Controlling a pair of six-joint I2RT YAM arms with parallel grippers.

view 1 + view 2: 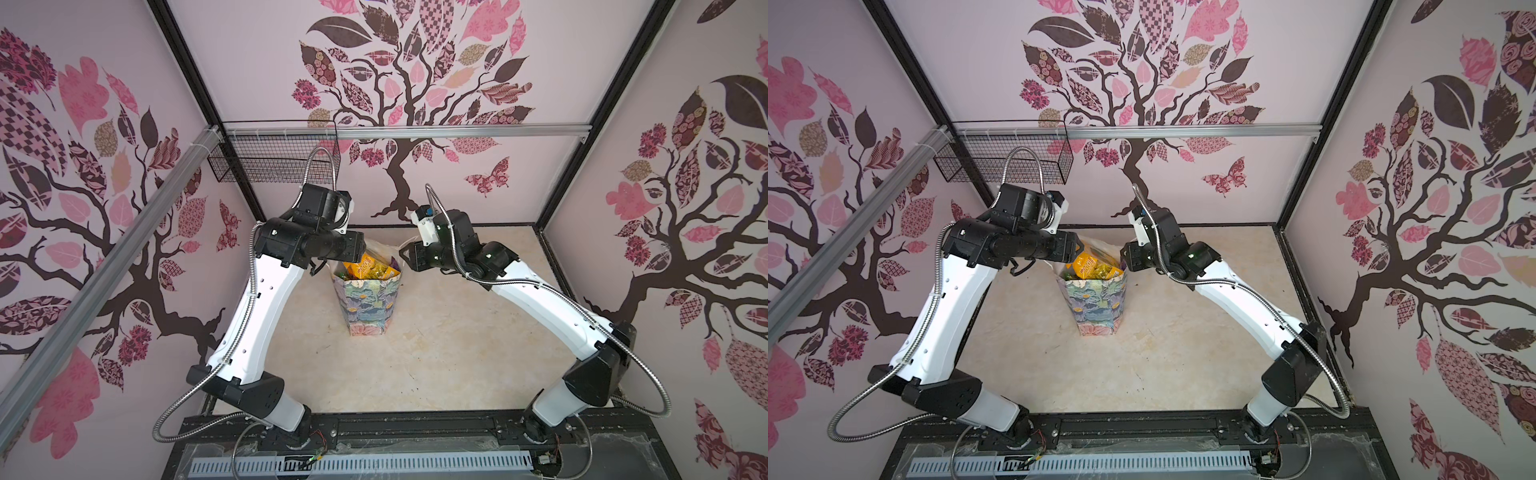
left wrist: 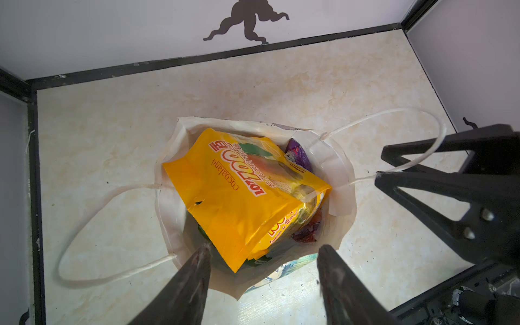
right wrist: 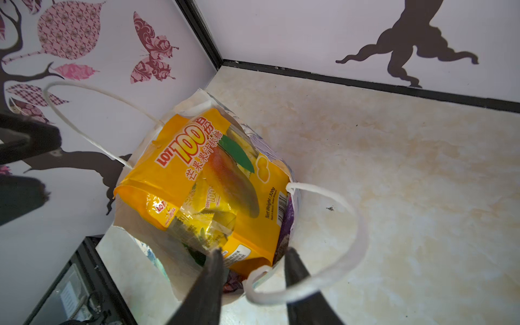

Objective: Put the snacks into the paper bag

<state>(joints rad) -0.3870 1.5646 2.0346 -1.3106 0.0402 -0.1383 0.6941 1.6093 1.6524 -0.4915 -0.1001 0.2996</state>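
A: What does the black wire mesh basket [image 1: 270,162] hang from?

B: A silver aluminium rail [image 1: 457,132] that runs across the pale pink back wall [image 1: 257,54], just right of a black corner post [image 1: 185,62].

A: And to the basket's right?

B: A dark brown tree decal [image 1: 399,183] with pink patterned leaves, then a patterned butterfly decal [image 1: 488,176]. Similar trees cover both side walls.

A: Below the basket?

B: A beige marbled tabletop [image 1: 436,353], evenly lit.
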